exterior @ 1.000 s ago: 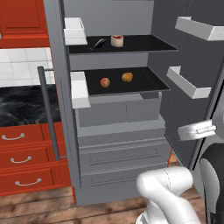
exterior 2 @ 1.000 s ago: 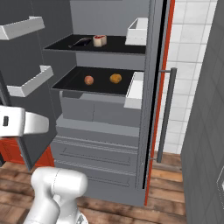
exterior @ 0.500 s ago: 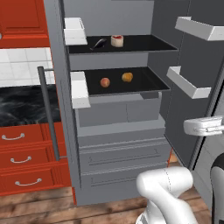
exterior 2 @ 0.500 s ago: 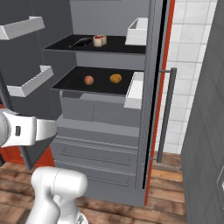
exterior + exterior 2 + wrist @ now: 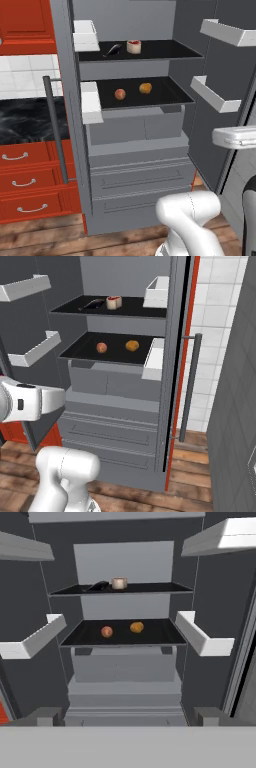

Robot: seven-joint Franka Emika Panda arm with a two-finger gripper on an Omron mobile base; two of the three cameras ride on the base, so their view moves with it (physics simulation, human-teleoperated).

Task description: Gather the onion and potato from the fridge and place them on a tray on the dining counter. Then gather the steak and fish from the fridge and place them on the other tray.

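- Change noted: over the last second the white arm swings further across in both base views; fridge [image 5: 140, 150] contents are unmoved. Judgement: the arm is lining up on the open fridge and no item is collected yet.
- End effector [image 5: 127, 716]: fingers spread wide, holding nothing, well short of the shelves.
- Lower shelf [image 5: 160, 634]: one reddish onion [image 5: 106, 631] and one orange-brown potato [image 5: 136, 627], near each other, apart.
- Upper shelf [image 5: 165, 588]: one dark fish [image 5: 98, 586] and one steak [image 5: 119, 583], side by side.
- Door bins: four white.
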